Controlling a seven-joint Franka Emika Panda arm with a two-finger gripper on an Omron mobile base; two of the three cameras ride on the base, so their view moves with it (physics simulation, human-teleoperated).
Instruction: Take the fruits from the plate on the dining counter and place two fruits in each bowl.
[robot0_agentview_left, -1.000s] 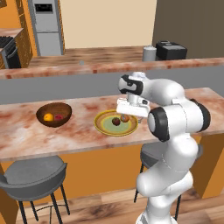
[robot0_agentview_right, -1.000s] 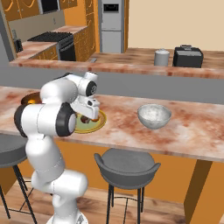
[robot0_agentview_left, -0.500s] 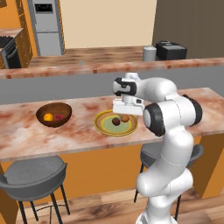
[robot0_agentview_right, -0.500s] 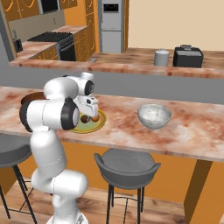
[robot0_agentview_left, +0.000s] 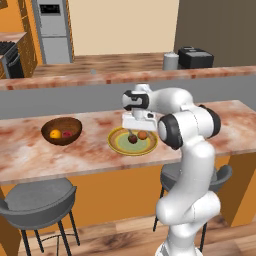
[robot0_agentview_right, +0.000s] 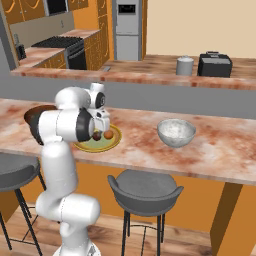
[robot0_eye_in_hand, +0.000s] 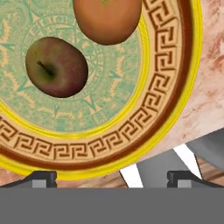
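Left base view: long dining counter (robot0_agentview_left: 30, 155) of pinkish-brown marbled stone, polished and flat, carrying everything within the arm's reach. On it, round shallow plate (robot0_agentview_left: 118, 145), yellow key-patterned rim around a pale green centre, set between the two bowls, probably so either can be served from it. Left of the plate, dark wooden bowl (robot0_agentview_left: 50, 136), deep and smooth, already holding a yellow-orange fruit (robot0_agentview_left: 55, 133) and a pinkish-red fruit (robot0_agentview_left: 66, 133), so judged full. Well to the other side in the right base view, pale speckled stone bowl (robot0_agentview_right: 176, 133), apparently holding nothing yet. Gripper (robot0_agentview_left: 134, 129) poised low over the plate, pointing down, likely lining up for a pick; fingertips parted in the hand view and gripping nothing. Below it, dark brown fruit (robot0_eye_in_hand: 56, 66), apple-like with a short stem, skin dull and mottled. Just beside it, orange fruit (robot0_eye_in_hand: 107, 19), smooth and rounded, both lying loose on the green centre.
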